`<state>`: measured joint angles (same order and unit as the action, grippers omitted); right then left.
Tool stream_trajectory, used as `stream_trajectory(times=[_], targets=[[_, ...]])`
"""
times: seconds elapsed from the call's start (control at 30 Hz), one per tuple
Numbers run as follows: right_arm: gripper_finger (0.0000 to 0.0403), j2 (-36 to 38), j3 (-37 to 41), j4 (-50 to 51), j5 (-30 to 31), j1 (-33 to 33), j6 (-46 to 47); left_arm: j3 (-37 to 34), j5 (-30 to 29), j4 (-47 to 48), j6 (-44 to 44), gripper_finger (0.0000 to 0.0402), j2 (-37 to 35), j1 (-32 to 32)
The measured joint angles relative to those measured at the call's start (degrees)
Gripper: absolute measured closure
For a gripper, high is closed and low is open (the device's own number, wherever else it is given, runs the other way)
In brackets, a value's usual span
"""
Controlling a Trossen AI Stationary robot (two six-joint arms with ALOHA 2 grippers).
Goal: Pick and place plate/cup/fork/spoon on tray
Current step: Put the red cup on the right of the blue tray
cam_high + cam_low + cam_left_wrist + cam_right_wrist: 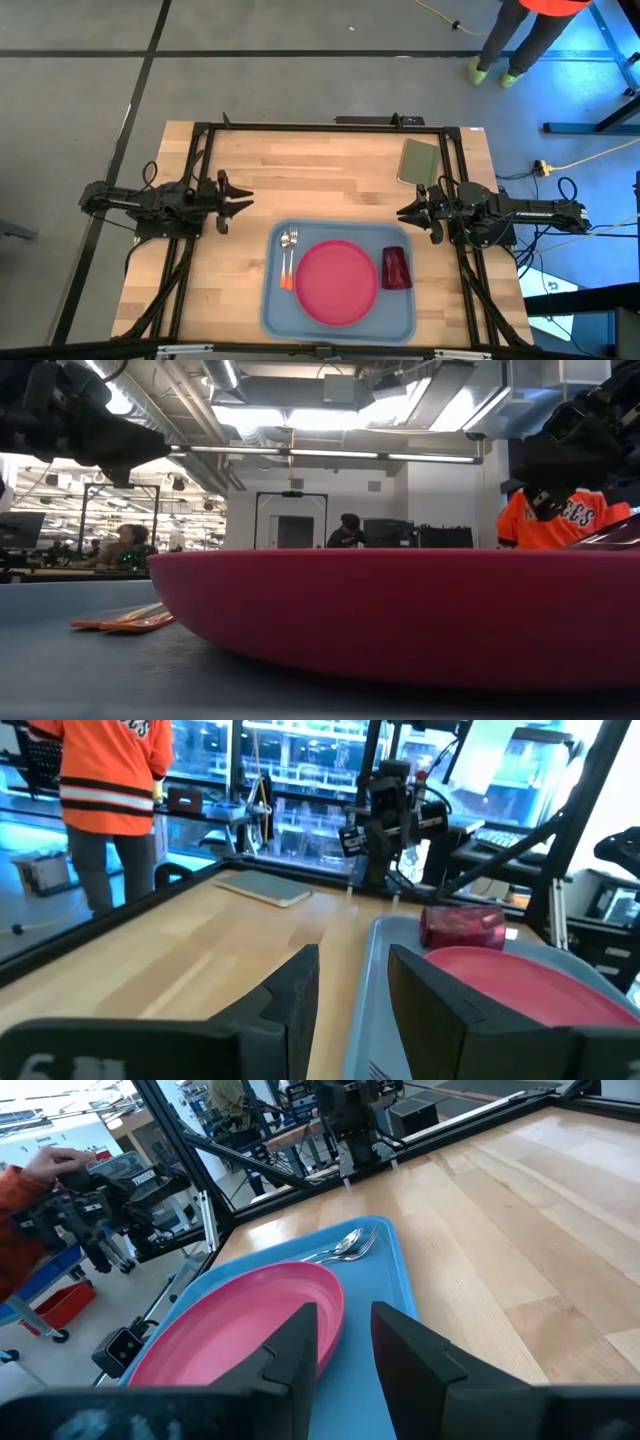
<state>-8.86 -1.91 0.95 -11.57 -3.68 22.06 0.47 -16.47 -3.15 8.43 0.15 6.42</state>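
While both arms wait, plate (337,281) on tray (272,310) between parted, empty left claw (243,201), right claw (403,212)

Pink-red plate (336,282) lower centre, light blue-grey tray (275,305) beneath, maroon cup (396,268), orange-handled silver fork (284,262) and, apparently, spoon (293,259), olive-green pad (418,161) upper right, pale striped wood table (310,175)

Two black jointed arms, dark cables, blunt black fingers (300,995)
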Motion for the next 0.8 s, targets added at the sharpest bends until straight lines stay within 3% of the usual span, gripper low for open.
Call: stream_trajectory(times=[0.53, 0.8], targets=[[0.0302, 0.0, 0.0, -0.4, 0.0, 0.0, -3.0, 0.0, 0.9, 0.1, 0.0, 0.0287, 0.9, 0.0], [0.0302, 0.0, 0.0, -3.3, 0.7, 2.9, 2.0, 0.0, 0.9, 0.1, 0.0, 0.0287, 0.9, 0.0]])
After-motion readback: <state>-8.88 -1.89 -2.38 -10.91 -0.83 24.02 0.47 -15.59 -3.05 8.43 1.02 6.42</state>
